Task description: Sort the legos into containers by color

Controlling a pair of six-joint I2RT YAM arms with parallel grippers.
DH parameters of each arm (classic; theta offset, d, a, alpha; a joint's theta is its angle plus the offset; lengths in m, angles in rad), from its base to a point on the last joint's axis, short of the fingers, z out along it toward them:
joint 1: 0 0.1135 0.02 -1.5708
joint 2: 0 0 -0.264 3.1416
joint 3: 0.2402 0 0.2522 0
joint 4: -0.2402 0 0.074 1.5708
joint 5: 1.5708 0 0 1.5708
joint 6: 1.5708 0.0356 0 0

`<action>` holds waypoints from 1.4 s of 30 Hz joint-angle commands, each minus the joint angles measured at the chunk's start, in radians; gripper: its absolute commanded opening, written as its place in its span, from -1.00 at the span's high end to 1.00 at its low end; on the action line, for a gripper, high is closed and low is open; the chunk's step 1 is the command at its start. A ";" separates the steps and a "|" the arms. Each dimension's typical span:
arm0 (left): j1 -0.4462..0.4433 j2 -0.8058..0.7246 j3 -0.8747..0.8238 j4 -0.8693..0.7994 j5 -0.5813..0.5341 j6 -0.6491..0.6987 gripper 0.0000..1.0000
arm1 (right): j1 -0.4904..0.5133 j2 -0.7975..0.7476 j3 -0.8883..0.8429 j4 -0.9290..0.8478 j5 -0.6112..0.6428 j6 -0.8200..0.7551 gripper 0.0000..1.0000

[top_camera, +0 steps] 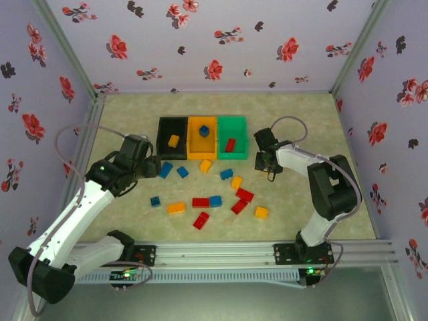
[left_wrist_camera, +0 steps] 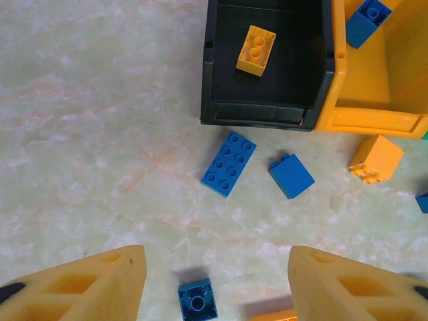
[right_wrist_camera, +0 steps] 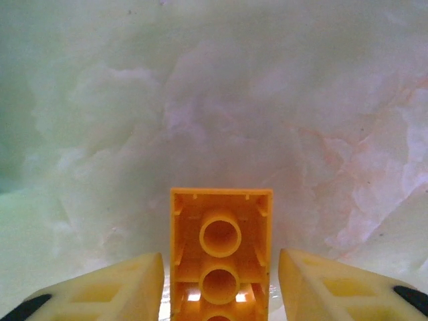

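Top: black bin, orange bin and green bin in a row at 12 o'clock, one brick in each. Loose legos scattered toward 6. Left gripper at 9, right gripper at 3.

Left wrist: jaws wide apart, gripping nothing. Small blue brick at 6 between the fingers. Black bin at 1, yellow brick inside.

Right wrist: jaws part-open, straddling an orange-yellow brick at 6, underside to camera, slim gap each side.
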 commanded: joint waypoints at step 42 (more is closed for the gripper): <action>0.007 -0.021 -0.023 -0.023 0.024 -0.051 -0.06 | 0.436 0.390 0.929 0.107 -0.106 0.041 0.52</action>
